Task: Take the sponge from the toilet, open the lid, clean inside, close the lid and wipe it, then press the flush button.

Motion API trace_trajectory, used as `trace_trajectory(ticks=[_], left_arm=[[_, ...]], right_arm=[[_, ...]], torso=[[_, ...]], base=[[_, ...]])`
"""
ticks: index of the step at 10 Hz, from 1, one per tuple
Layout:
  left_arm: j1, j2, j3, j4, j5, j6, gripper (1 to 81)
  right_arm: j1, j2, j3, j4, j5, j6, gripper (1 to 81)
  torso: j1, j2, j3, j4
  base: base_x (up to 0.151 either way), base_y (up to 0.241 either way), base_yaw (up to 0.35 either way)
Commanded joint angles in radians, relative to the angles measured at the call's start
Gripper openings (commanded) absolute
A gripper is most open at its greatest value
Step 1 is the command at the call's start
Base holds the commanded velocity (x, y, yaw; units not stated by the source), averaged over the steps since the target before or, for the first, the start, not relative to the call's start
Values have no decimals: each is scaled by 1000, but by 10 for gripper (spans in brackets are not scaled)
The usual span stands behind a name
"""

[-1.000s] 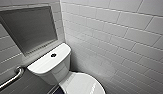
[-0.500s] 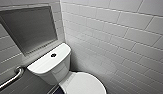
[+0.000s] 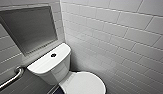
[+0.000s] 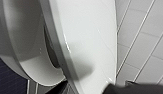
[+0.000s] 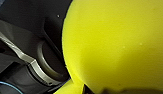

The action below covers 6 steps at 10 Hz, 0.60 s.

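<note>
The white toilet stands in the corner, its tank against the wall. The small dark flush button sits in the centre of the tank top. In the head view the oval lid lies down over the bowl. The left wrist view looks along the glossy lid from very close, with the rounded bowl beside it and a dark gap between them. My left gripper is open at the lid's edge, holding nothing. The bright yellow sponge sits right against the right wrist camera, and my right gripper is shut on it.
White tiled walls close in on the toilet's right and back. A grey recessed niche sits above the tank. A metal grab bar runs along the left wall. Dark floor lies beneath the bowl.
</note>
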Motion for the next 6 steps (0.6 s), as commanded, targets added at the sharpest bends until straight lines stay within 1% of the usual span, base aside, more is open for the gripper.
trace_trajectory(ticks=[1,2,3,5,6], left_arm=[[-133,-60,72,32,-158,-159,811],[-142,-73,71,32,-161,-199,811],[-150,-80,63,29,-183,-228,811],[-173,-87,-5,32,-190,-336,811],[-181,-87,-40,32,-190,-368,811]], right_arm=[[-32,2,7,-3,-72,0,10],[-32,4,7,-3,-72,0,10],[-33,5,7,-3,-72,1,10],[-36,7,7,-3,-72,2,10],[-38,7,7,-3,-72,2,10]], torso=[[0,0,0,0],[0,0,0,0],[0,0,0,0],[0,0,0,0],[0,0,0,0]], base=[[0,0,0],[0,0,0],[0,0,0],[0,0,0],[0,0,0]])
